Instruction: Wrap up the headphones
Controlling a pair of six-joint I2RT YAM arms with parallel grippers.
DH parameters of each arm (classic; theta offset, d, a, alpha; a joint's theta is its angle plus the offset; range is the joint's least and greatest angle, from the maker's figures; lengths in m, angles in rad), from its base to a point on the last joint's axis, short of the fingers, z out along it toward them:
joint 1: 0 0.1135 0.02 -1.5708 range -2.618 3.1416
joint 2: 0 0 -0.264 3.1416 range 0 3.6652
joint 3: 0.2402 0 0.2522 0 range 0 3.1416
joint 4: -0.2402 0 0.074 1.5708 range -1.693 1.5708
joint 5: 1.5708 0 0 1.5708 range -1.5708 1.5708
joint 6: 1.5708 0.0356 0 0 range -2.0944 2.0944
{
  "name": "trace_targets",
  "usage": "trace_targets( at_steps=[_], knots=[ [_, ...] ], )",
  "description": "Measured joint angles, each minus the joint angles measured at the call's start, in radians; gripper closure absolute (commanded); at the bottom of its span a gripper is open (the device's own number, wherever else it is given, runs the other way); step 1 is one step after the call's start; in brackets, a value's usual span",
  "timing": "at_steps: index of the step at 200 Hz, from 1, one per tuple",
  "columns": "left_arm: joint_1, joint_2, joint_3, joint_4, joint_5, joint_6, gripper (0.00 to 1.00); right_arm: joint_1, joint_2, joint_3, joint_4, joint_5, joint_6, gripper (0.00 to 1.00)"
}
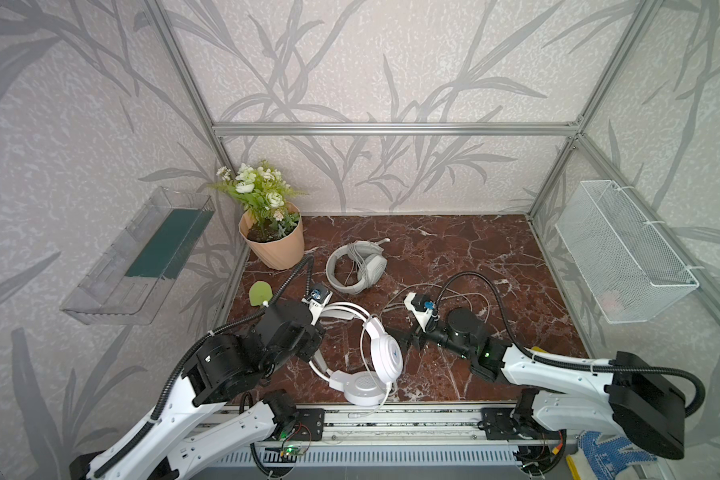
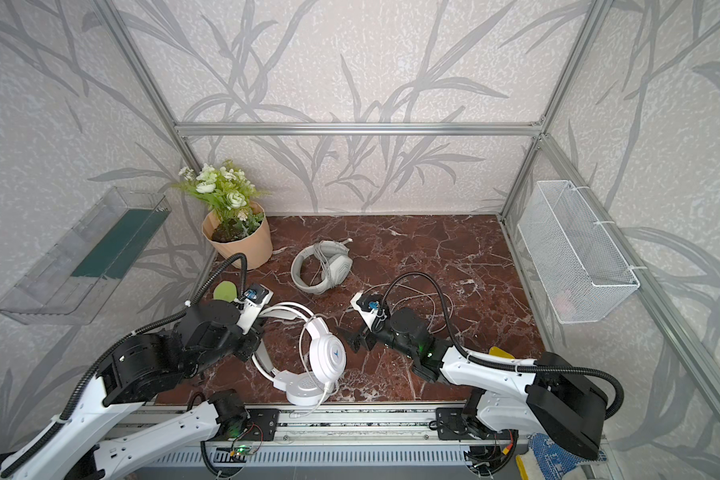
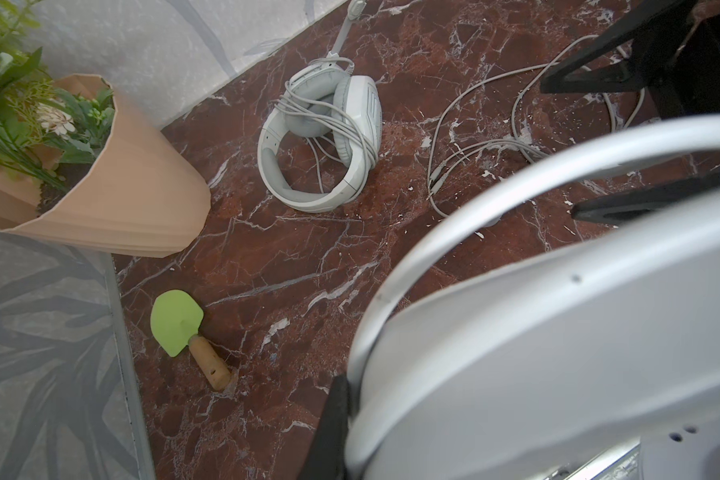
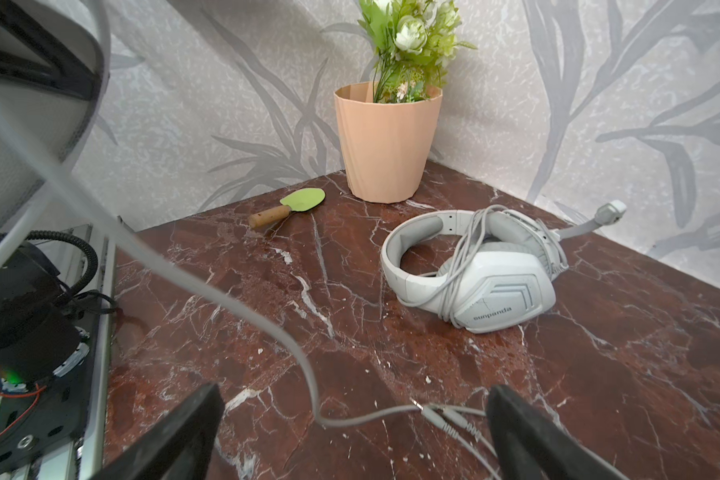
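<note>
The glossy white headphones [image 1: 385,353] hang at the front of the marble table [image 1: 454,253], one round cup resting near the front edge. My left gripper [image 1: 317,357] is shut on their headband [image 3: 558,353]; only one black finger [image 3: 329,428] shows. Their thin pale cable [image 4: 367,420] trails right and lies loose on the table. My right gripper [image 1: 408,338] hovers open just right of the cup, the cable's plugs [image 4: 443,418] lying on the table between its fingers. The greyish-white headphones [image 1: 356,266] lie farther back, their cable wound around them.
A peach flower pot [image 1: 273,241] stands in the back left corner, a green trowel [image 1: 260,293] in front of it. A clear shelf [image 1: 138,262] hangs on the left wall, a white wire basket [image 1: 624,253] on the right wall. A metal rail [image 1: 391,419] borders the front.
</note>
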Motion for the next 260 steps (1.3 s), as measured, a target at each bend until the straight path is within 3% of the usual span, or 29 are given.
trace_targets(
  at_steps=[74,91,122,157,212,260],
  knots=[
    [0.000,-0.009,0.000,0.005,0.058,-0.001,1.00,0.000,0.254,0.053,0.301,-0.042,-0.027,0.02],
    [0.000,-0.009,0.000,0.005,0.071,-0.001,1.00,0.000,0.310,0.054,0.370,-0.026,-0.043,0.18],
    [0.000,-0.013,0.000,0.005,0.085,-0.002,1.00,0.000,0.324,0.072,0.416,0.022,-0.091,0.65],
    [0.000,-0.029,-0.016,0.006,0.092,-0.002,1.00,0.000,0.236,0.097,0.386,0.087,-0.167,1.00],
    [0.000,-0.001,-0.024,0.005,0.041,-0.006,1.00,0.000,-0.031,0.104,0.277,0.162,-0.225,1.00],
    [0.000,0.072,-0.024,0.005,-0.051,-0.037,1.00,0.008,-0.251,0.107,0.138,0.150,-0.229,1.00]
  ],
)
